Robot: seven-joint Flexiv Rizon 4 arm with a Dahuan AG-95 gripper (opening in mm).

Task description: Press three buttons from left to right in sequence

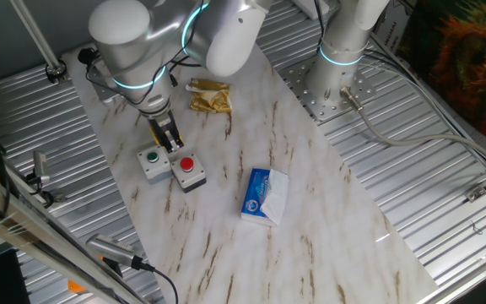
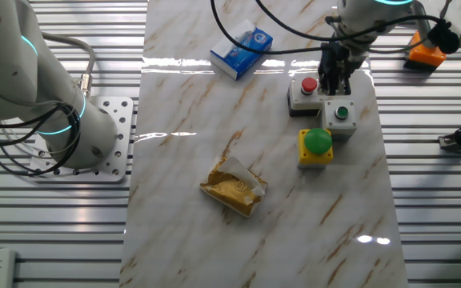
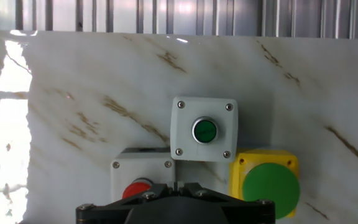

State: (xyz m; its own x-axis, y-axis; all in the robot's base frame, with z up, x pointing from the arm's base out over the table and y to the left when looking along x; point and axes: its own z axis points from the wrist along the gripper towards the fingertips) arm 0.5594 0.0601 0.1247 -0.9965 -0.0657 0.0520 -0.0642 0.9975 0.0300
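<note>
We note the gripper [image 3: 178, 184] closed, fingertips together, above the red button box [image 3: 140, 186], beside the small green button box [image 3: 204, 130].

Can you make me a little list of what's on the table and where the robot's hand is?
big green button: dome on a yellow box, at the end of the row
small green button: on a grey box, in the middle of the row
red button: on a grey box, at the other end
tool: hanging above the row, near the red and small green buttons; fingertips meet in the hand view
tissue packet: blue and white, lying apart from the buttons
golden wrapper: crumpled, apart from the buttons
table: marble-look top
</note>
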